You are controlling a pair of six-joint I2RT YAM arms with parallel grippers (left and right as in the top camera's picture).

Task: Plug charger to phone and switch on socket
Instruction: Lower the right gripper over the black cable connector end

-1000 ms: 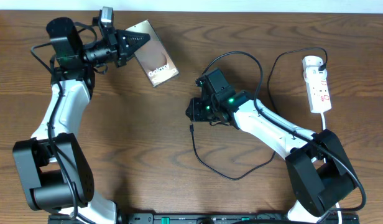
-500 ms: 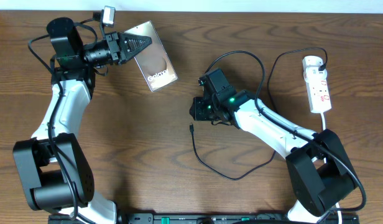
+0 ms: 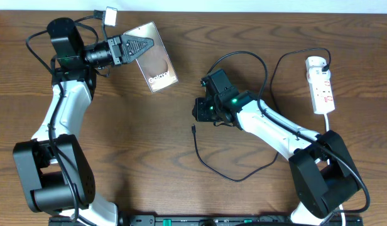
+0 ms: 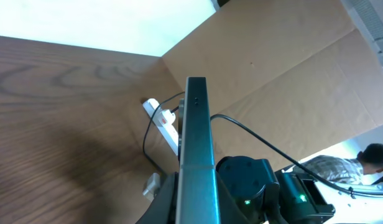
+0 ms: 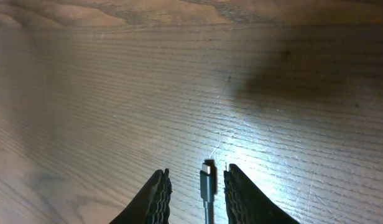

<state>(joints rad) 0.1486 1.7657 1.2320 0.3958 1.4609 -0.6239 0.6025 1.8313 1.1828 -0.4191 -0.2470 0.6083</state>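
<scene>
Left fingers [image 3: 138,45] clamp the phone [image 3: 158,64], edge-on, half hiding the power strip [image 4: 154,110]; right fingers [image 5: 156,191], slightly parted, hover near the charger tip [image 5: 207,177].

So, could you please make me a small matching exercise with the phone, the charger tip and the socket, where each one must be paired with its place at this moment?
Things:
1. phone
2. charger tip
3. socket

Places:
A. lying flat on the table, at its far right side
B. on the table, just clear of the right gripper's open fingers
C. clamped in the left gripper

Pairs: 1-C, 2-B, 3-A
</scene>
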